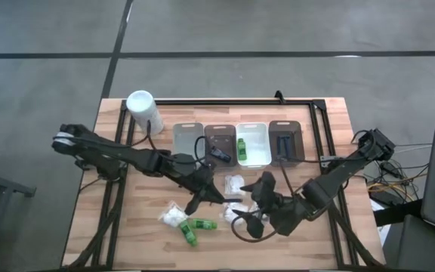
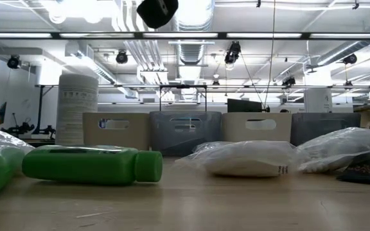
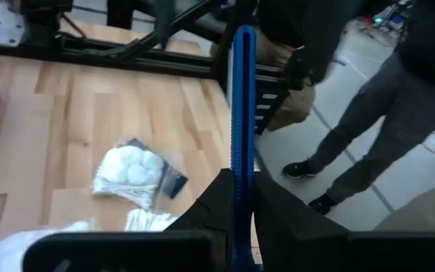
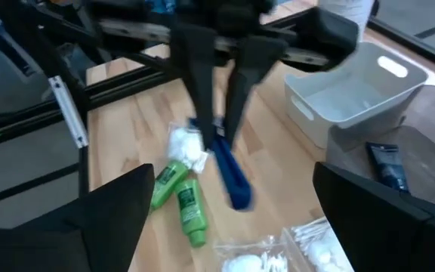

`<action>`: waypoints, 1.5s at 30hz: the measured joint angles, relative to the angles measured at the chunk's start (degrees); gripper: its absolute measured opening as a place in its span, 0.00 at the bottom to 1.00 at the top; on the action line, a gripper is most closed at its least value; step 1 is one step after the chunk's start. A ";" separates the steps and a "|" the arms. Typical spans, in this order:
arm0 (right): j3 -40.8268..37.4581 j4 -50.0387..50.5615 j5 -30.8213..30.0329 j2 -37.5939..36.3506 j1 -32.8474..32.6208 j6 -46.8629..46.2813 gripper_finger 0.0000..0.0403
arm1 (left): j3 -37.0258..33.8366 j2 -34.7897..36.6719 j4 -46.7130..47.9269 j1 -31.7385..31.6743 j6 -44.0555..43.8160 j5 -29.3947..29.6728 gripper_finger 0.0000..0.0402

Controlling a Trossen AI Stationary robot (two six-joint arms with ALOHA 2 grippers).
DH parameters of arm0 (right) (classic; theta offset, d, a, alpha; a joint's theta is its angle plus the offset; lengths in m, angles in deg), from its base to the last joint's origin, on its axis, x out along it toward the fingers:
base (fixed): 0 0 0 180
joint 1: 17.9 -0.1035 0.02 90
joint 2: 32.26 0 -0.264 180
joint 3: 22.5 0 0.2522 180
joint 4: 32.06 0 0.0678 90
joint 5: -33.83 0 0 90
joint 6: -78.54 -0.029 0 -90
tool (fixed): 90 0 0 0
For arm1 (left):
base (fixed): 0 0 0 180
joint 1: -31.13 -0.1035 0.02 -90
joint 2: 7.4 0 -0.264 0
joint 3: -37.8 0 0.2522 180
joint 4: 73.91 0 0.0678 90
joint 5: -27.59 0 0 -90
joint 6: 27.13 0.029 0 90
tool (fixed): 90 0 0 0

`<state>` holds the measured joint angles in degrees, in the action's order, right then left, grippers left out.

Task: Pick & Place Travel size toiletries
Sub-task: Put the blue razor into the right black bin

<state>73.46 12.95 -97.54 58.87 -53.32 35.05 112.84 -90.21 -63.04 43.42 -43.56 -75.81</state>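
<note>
My left gripper [image 1: 202, 195] hangs above the table's middle, shut on a thin blue stick [image 4: 229, 174], also seen edge-on as the blue stick [image 3: 242, 113]. Close to its right, my right gripper [image 1: 254, 205] stands wide open and empty, its fingers [image 4: 112, 219] either side of the view toward the stick. Below lie two green bottles [image 1: 191, 228] on their sides and clear packets of white puffs [image 1: 174, 215], [image 1: 236, 183], [image 3: 131, 172]. The low view shows a green bottle [image 2: 92, 165] and a puff packet [image 2: 246, 158] resting on the wood. My left gripper pinches one end of the blue stick [image 4: 216, 140] between its two fingers [image 4: 195, 68]. The stick runs on beyond the fingertips in line with them, slanting down. It is lifted clear of the table, above the green bottles and puffs.
Four trays stand in a row at the back: grey [image 1: 188, 128], brown [image 1: 220, 130] with a dark tube, white [image 1: 259, 155] with a green bottle, brown [image 1: 284, 125]. A tall white container [image 1: 143, 109] is far left. A person's legs [image 3: 368, 113] show beside the table.
</note>
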 joint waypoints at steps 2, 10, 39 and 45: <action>0.07 0.00 1.11 0.00 0.16 0.00 0.86 | 0.00 -0.42 -0.08 -0.05 0.06 0.06 0.08; 0.06 0.48 2.52 0.00 1.21 -0.30 0.76 | 0.00 -1.05 -2.75 -0.09 0.22 0.02 0.08; 0.00 3.64 8.28 0.00 2.62 -7.14 0.35 | -0.59 -1.03 -0.42 -0.09 1.70 -0.61 0.08; -0.02 3.54 8.42 0.00 2.62 -7.38 0.26 | -0.59 -0.96 -0.48 -0.09 1.68 -0.55 0.08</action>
<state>73.44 16.49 -89.12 58.87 -50.70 27.67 112.25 -91.17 -63.52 43.33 -41.88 -76.36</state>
